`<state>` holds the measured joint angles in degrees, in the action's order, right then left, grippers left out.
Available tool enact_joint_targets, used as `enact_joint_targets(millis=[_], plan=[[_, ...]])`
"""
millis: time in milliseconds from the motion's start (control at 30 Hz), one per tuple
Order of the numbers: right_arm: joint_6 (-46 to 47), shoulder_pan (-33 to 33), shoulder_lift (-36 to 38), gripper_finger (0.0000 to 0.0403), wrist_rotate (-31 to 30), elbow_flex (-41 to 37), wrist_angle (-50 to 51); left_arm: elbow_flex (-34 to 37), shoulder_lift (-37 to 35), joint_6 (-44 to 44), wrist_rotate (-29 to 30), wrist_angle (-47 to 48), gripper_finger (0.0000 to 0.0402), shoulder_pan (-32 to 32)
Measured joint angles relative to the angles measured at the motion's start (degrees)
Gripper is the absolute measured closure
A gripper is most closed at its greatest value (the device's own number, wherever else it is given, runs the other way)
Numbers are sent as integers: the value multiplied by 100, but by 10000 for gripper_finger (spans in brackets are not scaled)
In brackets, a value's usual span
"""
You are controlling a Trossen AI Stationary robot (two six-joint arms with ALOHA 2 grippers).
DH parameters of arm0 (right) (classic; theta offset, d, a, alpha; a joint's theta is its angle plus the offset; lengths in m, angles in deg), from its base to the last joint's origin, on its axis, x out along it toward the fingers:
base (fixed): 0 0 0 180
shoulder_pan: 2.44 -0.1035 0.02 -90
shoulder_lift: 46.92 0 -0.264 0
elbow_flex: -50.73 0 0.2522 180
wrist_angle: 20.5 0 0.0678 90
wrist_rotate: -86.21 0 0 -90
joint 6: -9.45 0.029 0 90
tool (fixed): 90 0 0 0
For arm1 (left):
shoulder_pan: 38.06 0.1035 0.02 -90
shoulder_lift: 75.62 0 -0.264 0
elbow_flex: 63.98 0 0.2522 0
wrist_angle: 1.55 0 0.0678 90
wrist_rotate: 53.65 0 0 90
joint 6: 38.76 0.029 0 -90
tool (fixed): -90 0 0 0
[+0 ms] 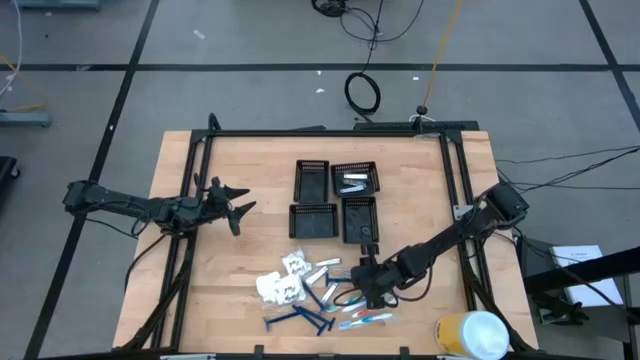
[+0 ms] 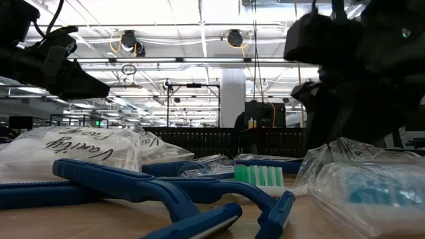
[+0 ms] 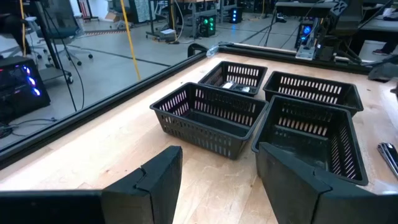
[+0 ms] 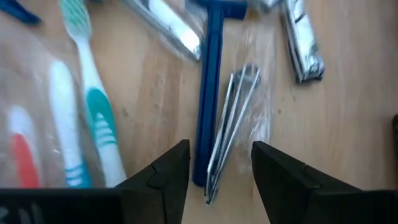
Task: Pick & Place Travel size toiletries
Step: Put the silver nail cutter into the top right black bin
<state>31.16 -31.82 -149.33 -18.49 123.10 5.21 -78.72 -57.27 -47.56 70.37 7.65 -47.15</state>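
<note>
The toiletries lie in a heap near the table's near edge: blue razors [image 1: 300, 318], white crinkly packets [image 1: 285, 278] and wrapped toothbrushes [image 1: 365, 318]. My right gripper [image 1: 366, 284] hangs open over the heap's right part. In the right wrist view my right gripper [image 4: 219, 150] has one finger on each side of a silvery tweezer-like piece in clear wrap [image 4: 231, 124] and a blue razor handle [image 4: 206, 106], with teal and pink toothbrushes [image 4: 93, 112] beside them. I see no touch. My left gripper [image 1: 240, 208] waits open left of the trays, above the table.
Four black mesh trays [image 1: 312, 180] stand mid-table. The far right one [image 1: 356, 178] holds silvery pieces, and the left wrist view faces a tray wall [image 3: 205, 118]. A yellow-and-white cylinder [image 1: 472, 335] lies at the near right corner. Bare wood [image 1: 230, 270] lies left of the heap.
</note>
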Motion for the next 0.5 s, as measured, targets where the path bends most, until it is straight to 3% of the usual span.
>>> enact_joint_targets(millis=[500], plan=[[-306,124,185,243,-176,-7,-50,0,-1,1,0,2,192,-2]])
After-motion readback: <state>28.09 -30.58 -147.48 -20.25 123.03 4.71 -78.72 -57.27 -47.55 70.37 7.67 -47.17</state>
